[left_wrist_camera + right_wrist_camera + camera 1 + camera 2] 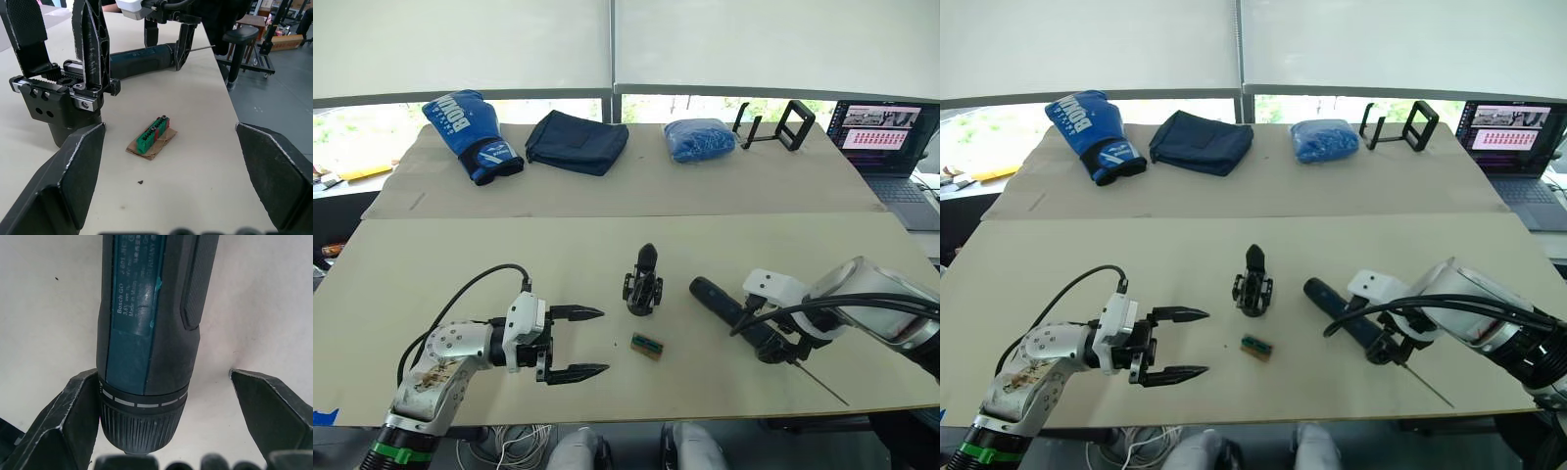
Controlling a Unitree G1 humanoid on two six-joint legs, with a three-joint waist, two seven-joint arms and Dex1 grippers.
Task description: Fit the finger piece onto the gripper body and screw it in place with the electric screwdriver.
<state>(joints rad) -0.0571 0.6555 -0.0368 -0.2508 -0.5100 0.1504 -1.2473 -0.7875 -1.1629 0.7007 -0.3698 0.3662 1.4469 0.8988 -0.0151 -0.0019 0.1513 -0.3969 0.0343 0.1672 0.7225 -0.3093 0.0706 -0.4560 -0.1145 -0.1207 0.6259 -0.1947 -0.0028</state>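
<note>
Progress looks slight: nothing here shows a screw driven, and the electric screwdriver (744,315) lies flat on the table (460,255) rather than lifted in a grasp. Taking the gripper body (643,287) as the landmark, nearest the robot and just on its near side sits a small green-and-brown block (647,346), apart from it. To the body's near left the left gripper (576,343) hangs low over the table, its arm reaching in from the near left corner, its two black fingers spread wide with nothing between them and pointing toward the block and the body. To the body's right, near but not touching, the screwdriver lies with its rounded end toward the body and its thin bit pointing away to the near right. The right gripper (161,411) straddles it at the collar end, its arm coming in from the right; its fingers stand apart, one against the tool's side and the other clear of it, so I judge the grasp not yet closed. The body stands upright with a pointed black finger rising from it; whether this is the finger piece already fitted, I cannot tell. Closing on the tool, raising it and driving the screw seem still to come.
</note>
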